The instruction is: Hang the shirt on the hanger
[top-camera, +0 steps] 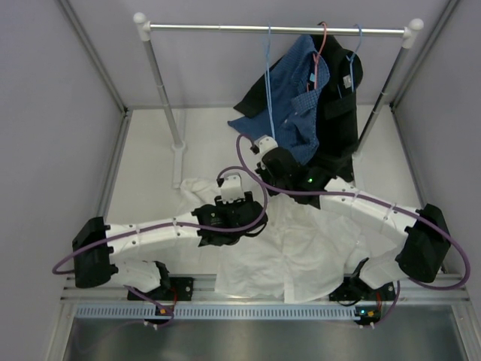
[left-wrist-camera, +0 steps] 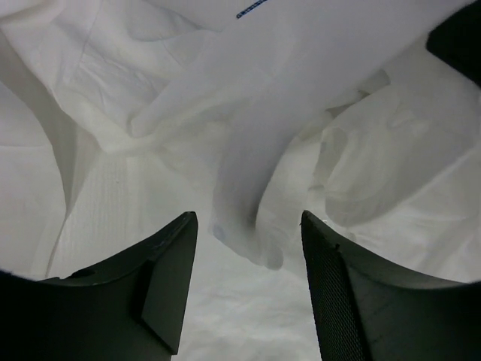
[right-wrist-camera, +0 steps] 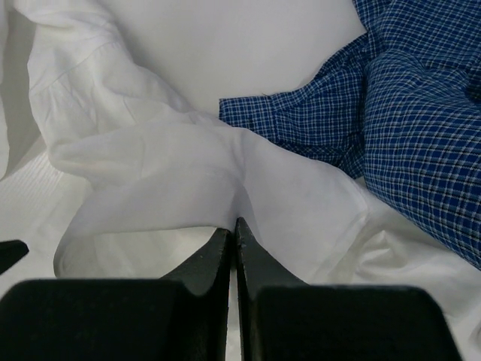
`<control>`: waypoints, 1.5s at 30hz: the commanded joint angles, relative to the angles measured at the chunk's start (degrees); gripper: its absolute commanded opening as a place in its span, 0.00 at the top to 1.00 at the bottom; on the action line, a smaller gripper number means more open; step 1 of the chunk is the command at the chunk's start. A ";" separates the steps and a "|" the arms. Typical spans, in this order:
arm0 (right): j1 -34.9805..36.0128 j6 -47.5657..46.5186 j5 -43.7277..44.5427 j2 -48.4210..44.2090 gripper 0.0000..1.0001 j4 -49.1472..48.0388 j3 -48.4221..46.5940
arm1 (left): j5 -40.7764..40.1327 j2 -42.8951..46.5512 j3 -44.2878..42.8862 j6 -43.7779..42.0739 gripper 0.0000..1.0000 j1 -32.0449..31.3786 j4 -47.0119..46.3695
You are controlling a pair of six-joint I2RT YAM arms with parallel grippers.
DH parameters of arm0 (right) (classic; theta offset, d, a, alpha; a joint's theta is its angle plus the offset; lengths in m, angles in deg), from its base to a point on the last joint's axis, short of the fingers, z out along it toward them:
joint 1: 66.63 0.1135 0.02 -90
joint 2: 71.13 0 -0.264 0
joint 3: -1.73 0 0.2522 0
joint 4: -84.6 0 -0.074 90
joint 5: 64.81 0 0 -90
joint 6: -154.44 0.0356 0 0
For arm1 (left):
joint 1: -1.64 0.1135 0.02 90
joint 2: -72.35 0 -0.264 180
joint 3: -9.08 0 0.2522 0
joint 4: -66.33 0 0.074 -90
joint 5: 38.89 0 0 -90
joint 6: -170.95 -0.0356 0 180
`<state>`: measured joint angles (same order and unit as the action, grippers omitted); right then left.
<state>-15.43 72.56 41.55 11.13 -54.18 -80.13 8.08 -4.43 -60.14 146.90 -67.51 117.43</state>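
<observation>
Early yet: shirt (top-camera: 301, 248) not on hanger (top-camera: 267, 75).
Right tool (right-wrist-camera: 235, 226) pinches its cloth; left tool (left-wrist-camera: 248, 218) gapes astride a fold, should close next.

Plain pale grey walls (top-camera: 52, 90) are enclosing a white counter (top-camera: 150, 180) on three sides; a metal clothes rail (top-camera: 225, 28) with white end caps is standing at the back; a ribbed aluminium strip (top-camera: 263, 310) is running along the near edge; soft light is falling evenly.

Bright, even light, soft shadows; the shirt (left-wrist-camera: 248, 173) looks blurred up close.
</observation>
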 commanded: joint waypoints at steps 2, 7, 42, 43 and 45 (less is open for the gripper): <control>-0.75 3.03 3.85 -0.08 1.00 -5.66 0.95 | -0.13 -0.48 -4.83 0.14 0.42 -1.08 4.67; -0.75 3.92 4.56 -0.08 1.00 -6.63 0.95 | 0.49 -4.26 -5.19 2.69 0.51 -1.69 7.30; 0.74 4.36 -5.01 -7.80 0.49 -7.34 6.30 | 10.73 4.51 7.81 -20.66 1.00 8.05 -13.39; 0.66 4.45 -7.11 -10.86 0.33 -6.99 6.57 | 19.47 8.70 9.22 -24.87 1.00 9.63 -14.74; 0.57 4.88 -9.49 -14.30 0.14 -5.15 6.57 | 25.95 12.77 11.25 -26.83 1.00 14.11 -14.50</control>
<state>-14.75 76.86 37.07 4.59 -58.77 -72.76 19.27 1.61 -51.18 131.49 -57.84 110.66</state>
